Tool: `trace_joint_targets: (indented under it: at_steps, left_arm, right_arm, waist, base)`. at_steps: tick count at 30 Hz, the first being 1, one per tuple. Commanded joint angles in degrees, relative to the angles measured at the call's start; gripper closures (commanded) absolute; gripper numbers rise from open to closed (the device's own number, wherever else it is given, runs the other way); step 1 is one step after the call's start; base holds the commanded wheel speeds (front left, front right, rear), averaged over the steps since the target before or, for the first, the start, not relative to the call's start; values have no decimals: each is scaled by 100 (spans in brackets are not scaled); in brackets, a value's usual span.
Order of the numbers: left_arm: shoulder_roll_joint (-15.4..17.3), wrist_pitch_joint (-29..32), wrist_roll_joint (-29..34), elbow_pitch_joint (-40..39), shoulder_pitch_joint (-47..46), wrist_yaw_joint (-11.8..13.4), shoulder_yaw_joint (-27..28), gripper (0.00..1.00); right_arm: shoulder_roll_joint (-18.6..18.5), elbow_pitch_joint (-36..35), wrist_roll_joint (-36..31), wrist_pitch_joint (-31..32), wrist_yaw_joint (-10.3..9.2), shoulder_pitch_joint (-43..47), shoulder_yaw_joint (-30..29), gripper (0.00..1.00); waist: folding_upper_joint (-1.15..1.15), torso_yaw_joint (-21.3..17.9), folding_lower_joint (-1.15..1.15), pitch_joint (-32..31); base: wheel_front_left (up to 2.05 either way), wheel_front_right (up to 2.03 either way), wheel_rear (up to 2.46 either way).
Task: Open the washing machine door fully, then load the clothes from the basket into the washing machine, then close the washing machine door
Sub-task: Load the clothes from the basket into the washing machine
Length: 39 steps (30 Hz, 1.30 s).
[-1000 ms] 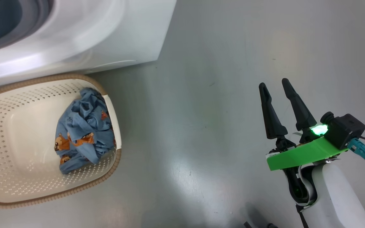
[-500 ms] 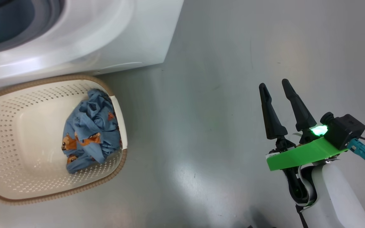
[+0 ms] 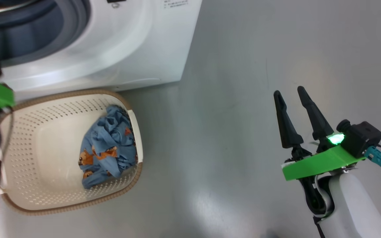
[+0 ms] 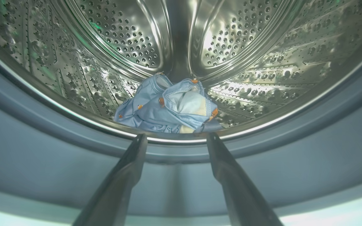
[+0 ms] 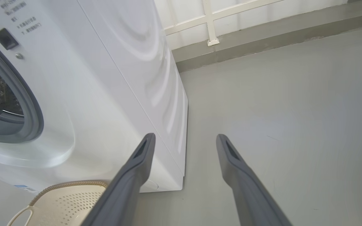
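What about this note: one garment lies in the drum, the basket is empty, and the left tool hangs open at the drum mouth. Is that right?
Not quite: the basket is not empty. The head view shows a crumpled blue garment lying in it. The rest holds: one garment lies in the drum, and the left tool hangs open at the drum mouth.

- Washing machine: white casing; grey rubber gasket; shiny steel drum dotted with rows of perforations.
- Basket: cream-white, walls patterned with small holes, brown woven-look rim.
- Garment in basket: light blue, printed with orange-brown bears.
- Garment in drum: light blue with small orange marks, cream inner face.
- Right claw: black fingers, bright green bracket, glowing green lamp.
- Floor: plain glossy grey.
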Motion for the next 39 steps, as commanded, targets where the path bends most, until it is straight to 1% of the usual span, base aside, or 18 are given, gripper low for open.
trace_joint_targets:
  at_steps: [1,9,15,20,27,33,39]
  left_arm:
    - [199,-31,105,-230,245,-9,249,0]
    - [-191,-31,593,-851,1403,-9,768,0]
    - [-406,-31,893,-1295,2273,-9,1116,0]
    - [-533,-31,1142,-1659,2994,-9,1311,0]
    - [-696,-31,1326,-2168,3857,-9,1566,0]
    - [-801,-31,1407,-2477,4340,-9,1680,0]
    - [-955,-31,1538,-2822,4846,-9,1931,0]
  right_arm:
    - [-56,-101,-1,-27,9,266,78,0]
    - [-271,-13,58,-27,9,529,76,0]
    - [-431,73,137,-27,9,793,92,0]
    - [-550,117,205,-27,9,1053,84,0]
    - [-715,118,288,-27,9,1401,63,0]
    - [-797,112,323,-27,9,1601,35,0]
    - [-844,105,352,-27,9,1841,-41,0]
  waist:
    - [0,104,0,-231]
    - [0,284,0,-813]
    - [0,380,0,-1284]
    - [0,450,0,-1650]
    - [0,521,0,-2022]
    - [0,537,0,-2212]
    - [0,522,0,-2417]
  base:
    - [0,0,0]
    - [0,0,0]
    - [0,0,0]
    - [0,0,0]
    - [0,0,0]
    - [0,0,0]
    - [0,0,0]
